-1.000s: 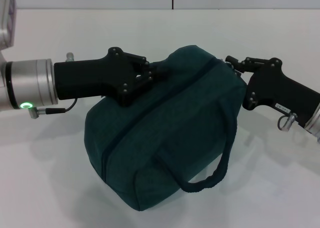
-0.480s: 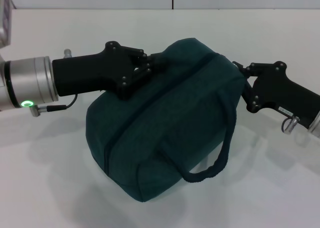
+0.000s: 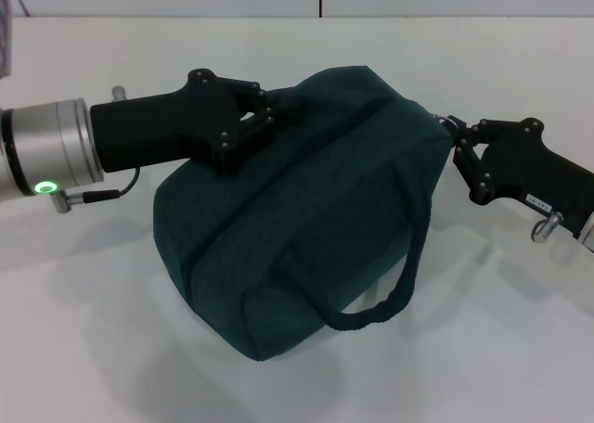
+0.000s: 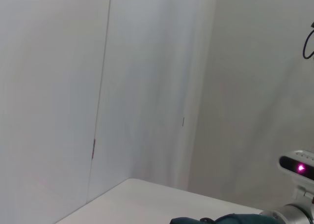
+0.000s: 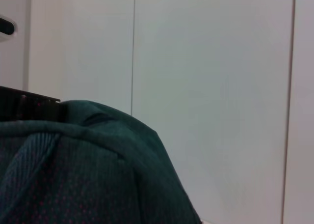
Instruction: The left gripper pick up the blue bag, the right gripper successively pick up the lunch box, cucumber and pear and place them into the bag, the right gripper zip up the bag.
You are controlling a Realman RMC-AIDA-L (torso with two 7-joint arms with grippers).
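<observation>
Blue bag resting on the white table, near the middle of the head view, zip seam apparently closed along the top; contents not visible, so lunch box, cucumber and pear cannot be confirmed inside

Left hand at the bag's upper far-left corner, fingers closed down on a pinch of fabric at that end. Right hand at the opposite, right end of the top seam, fingertips nearly closed, pinching the ring pull where the zip line ends

Orientation:
- Long axis diagonal across the table, from the far right end by the right hand to the near left end toward the camera
- Zip seam following that axis along the crest
- One rope handle hanging down the near side, looping low toward the table
- Bag tilted, far end lifted by the left hand's pinch

Likely risks, as judged from this state:
- Fabric slipping from the left hand, caused by a thin pinch on soft cloth; bag would slump and lose tension along the seam
- Zip left short of its end stop if the pull is released early
- Bag dragged or rolled if either hand withdraws sideways with fabric caught
- Handle snagging on the right hand during retreat
</observation>
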